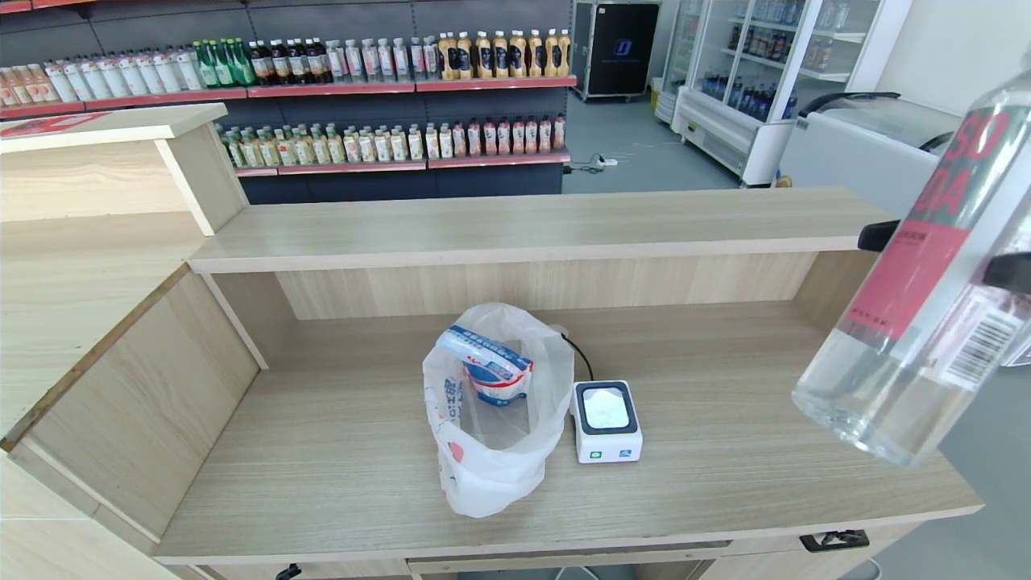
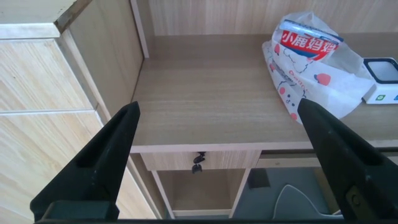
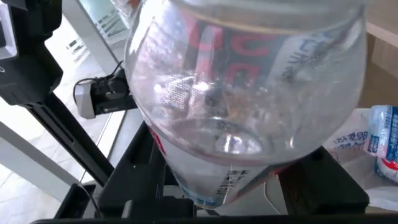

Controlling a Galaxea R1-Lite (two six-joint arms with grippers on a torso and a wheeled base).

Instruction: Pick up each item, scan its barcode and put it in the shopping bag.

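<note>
Bottle [image 1: 926, 274]: far right of frame, raised, long axis slanting upper right to lower left, base lowest.
Right tool [image 1: 944, 254]: clamped around bottle's label.
Left tool [image 2: 217, 109]: wide open, empty.
Scanner [image 1: 608, 420]: frame centre on desk [image 1: 725, 419], down-left of bottle.
Shopping bag [image 1: 491, 451]: just beside scanner.

A light wood-grain counter [image 1: 725, 419] forms the work surface; a raised ledge [image 1: 523, 225] of the same wood runs along its far edge, and a slanted side panel [image 1: 161, 387] closes off its left end. Near the middle of the counter a white plastic shopping bag [image 1: 491, 467] sits with its mouth open upward; just beside it on the right stands a small white scanner [image 1: 607, 420], window facing up; a dark cable [image 1: 581, 358] runs from behind the scanner toward the back wall.
</note>
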